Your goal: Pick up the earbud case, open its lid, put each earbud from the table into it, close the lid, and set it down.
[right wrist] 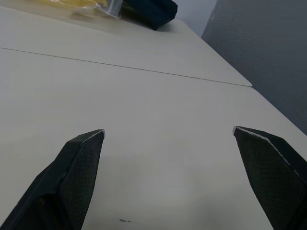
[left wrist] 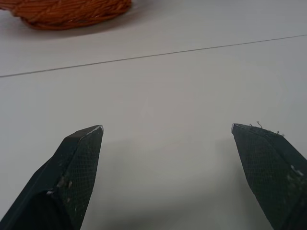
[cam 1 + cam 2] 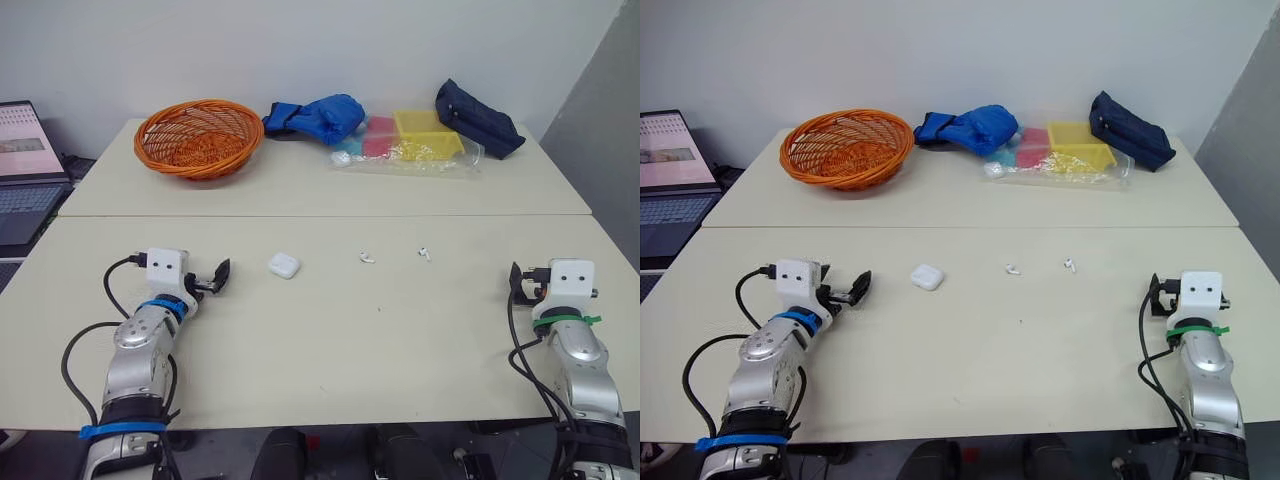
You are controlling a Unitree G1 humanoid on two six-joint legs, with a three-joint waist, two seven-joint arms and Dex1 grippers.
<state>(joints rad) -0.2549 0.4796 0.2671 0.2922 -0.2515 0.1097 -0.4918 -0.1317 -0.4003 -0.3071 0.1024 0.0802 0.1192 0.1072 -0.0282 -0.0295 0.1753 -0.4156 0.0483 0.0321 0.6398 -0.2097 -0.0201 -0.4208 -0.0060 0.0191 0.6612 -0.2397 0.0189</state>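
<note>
Left jaws spread wide, empty, low over the bench (image 3: 330,350) at its front left. Right jaws also spread wide, empty, at front right. White earbud case (image 3: 284,266) lies closed on the bench, near the left jaws on their right, not touching. First earbud (image 3: 367,258) lies right of the case, second earbud (image 3: 425,253) further right; both are loose, apart from each other and well apart from the right jaws. On the far bench (image 3: 300,195): orange basket (image 3: 199,137), blue bag (image 3: 318,117), pink box (image 3: 380,137), yellow box (image 3: 428,133), navy pouch (image 3: 478,118). Laptop (image 3: 22,170) at far left.
</note>
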